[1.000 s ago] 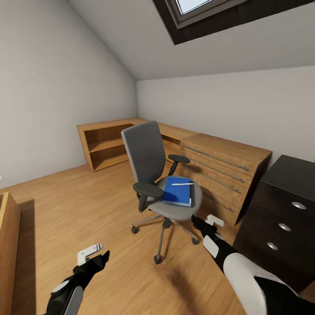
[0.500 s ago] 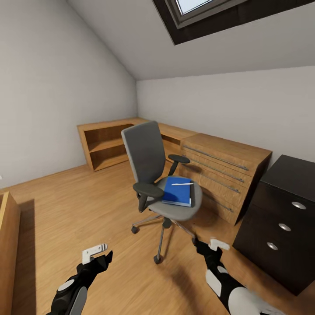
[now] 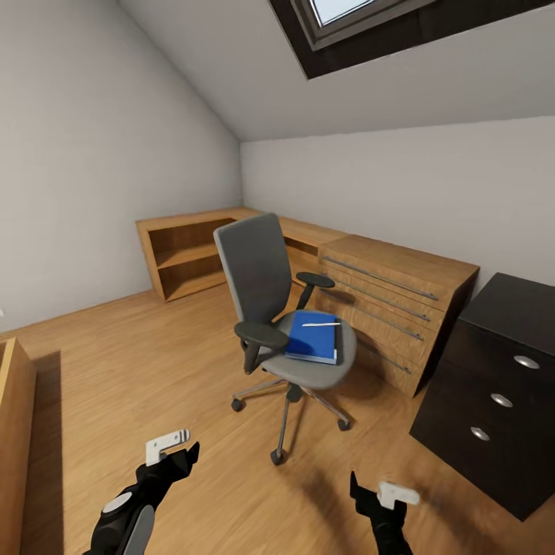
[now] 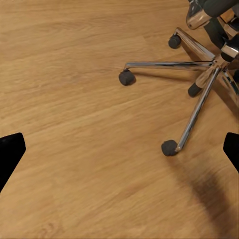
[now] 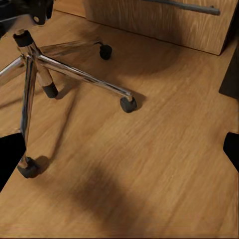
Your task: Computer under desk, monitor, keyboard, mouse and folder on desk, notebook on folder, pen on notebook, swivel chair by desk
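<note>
Blue folder (image 3: 314,336) with pen (image 3: 321,324) atop lies on swivel chair (image 3: 266,301) seat, ahead of both empty, spread-fingered grippers, left gripper (image 3: 171,452) and right gripper (image 3: 378,497); right looks nearer the folder, whose long axis runs away from the robot.

No lettering, label, brand, number or sign can be read on anything here.
</note>
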Tool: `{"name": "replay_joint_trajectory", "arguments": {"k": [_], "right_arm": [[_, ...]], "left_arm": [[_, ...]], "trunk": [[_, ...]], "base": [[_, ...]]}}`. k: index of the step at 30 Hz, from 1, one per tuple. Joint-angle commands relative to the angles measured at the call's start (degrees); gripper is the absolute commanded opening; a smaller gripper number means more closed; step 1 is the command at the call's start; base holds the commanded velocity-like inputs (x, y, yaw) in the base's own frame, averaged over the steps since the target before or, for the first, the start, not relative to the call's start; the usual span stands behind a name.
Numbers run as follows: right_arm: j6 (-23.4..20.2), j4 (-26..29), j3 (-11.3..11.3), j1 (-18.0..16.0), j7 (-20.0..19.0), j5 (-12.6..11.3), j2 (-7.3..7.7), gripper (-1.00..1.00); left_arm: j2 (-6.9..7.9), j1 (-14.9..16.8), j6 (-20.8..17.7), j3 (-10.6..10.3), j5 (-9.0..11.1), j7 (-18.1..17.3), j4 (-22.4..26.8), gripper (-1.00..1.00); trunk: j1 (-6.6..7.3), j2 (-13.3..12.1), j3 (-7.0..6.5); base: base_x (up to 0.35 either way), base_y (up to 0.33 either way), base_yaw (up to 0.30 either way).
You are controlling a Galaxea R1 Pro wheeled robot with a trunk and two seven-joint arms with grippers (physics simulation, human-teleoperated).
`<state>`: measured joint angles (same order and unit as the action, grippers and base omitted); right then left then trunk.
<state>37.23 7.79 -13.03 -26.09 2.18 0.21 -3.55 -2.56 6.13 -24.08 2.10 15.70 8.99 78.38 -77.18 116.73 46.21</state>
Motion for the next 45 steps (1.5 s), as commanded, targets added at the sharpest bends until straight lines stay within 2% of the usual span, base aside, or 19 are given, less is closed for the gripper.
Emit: {"name": "replay_joint_trajectory", "arguments": {"k": [1,13,20,24,26,30,31,33,36,37,38,39,43,44,45], "right_arm": [[0.44,-1.61,0.11,0.23,1.65,0.38,0.01,1.0],[0.9,-2.97,0.07,0.42,3.51,0.62,0.09,1.0],[0.93,-3.12,0.03,0.42,3.53,0.66,0.0,1.0],[0.97,-3.13,0.03,0.42,3.53,0.62,0.07,1.0],[0.99,-3.15,0.03,0.42,3.53,0.59,0.1,1.0],[1.0,-3.22,0.03,0.42,3.53,0.56,-0.12,1.0],[1.0,-3.45,0.04,0.42,3.53,0.57,-0.37,1.0],[1.0,-4.09,0.08,0.42,3.53,0.59,-0.68,1.0],[1.01,-4.63,0.1,0.42,3.53,0.63,-0.98,1.0],[1.01,-5.12,0.11,0.42,3.5,0.65,-1.25,1.0],[1.0,-5.18,0.11,0.42,3.49,0.65,-1.27,1.0],[1.0,-5.3,0.11,0.42,3.48,0.66,-1.32,1.0],[1.0,-5.38,0.1,0.42,3.46,0.66,-1.36,1.0],[1.07,-5.42,0.03,0.42,3.39,0.66,-1.38,1.0],[1.08,-5.45,0.03,0.42,3.35,0.66,-1.38,1.0]], "left_arm": [[-0.06,0.03,-0.27,0.02,0.63,0.33,0.03,1.0],[-0.14,0.03,-0.23,-0.03,0.56,0.35,-0.22,1.0],[-0.17,0.03,0.01,-3.04,0.4,0.59,-0.21,1.0],[-0.17,0.03,0.03,-3.65,0.42,0.67,-0.23,1.0],[-0.17,0.03,0.01,-3.86,0.5,0.74,-0.56,1.0],[-0.49,0.03,0.0,-4.1,0.52,0.76,-2.68,1.0],[-1.51,0.03,0.03,-4.27,0.52,0.77,-5.19,1.0],[-2.39,0.03,0.26,-4.33,0.38,0.77,-8.25,1.0],[-2.89,0.03,1.11,-4.34,0.31,0.79,-11.08,1.0],[-3.16,0.03,5.15,-4.31,0.38,0.77,-17.27,1.0],[-3.18,0.03,6.28,-4.31,0.38,0.77,-18.93,1.0],[-3.21,0.03,9.67,-4.32,0.38,0.75,-23.85,1.0],[-3.17,0.03,15.77,-4.45,0.3,0.6,-31.57,1.0],[-3.15,0.03,24.23,-4.69,0.14,0.36,-39.11,1.0],[-3.15,0.03,24.62,-4.71,0.13,0.35,-39.42,1.0]], "trunk": [[0.01,0.03,0.05],[0.01,0.03,0.05],[0.01,0.03,0.05],[0.01,0.03,0.05],[0.45,-0.78,-0.3],[1.33,-2.38,-0.86],[1.55,-2.78,-1.01],[1.99,-3.58,-1.33],[2.64,-4.79,-1.84],[2.86,-5.19,-2.02],[3.08,-5.59,-2.19],[3.3,-5.99,-2.37],[4.18,-7.6,-3.09],[4.4,-8.0,-3.27],[4.62,-8.4,-3.45]], "base": [[0.0,0.0,0.0],[0.0,0.0,-0.004],[0.0,0.0,-0.168],[0.0,0.0,-0.247],[0.0,0.0,-0.26],[0.0,0.0,-0.21],[0.0,0.0,-0.083],[0.0,0.0,-0.055],[0.0,0.0,-0.028],[0.0,0.0,-0.007],[0.0,0.0,-0.006],[0.0,0.0,-0.003],[0.0,0.0,-0.001],[0.0,0.0,-0.143],[0.0,0.0,-0.187]]}}
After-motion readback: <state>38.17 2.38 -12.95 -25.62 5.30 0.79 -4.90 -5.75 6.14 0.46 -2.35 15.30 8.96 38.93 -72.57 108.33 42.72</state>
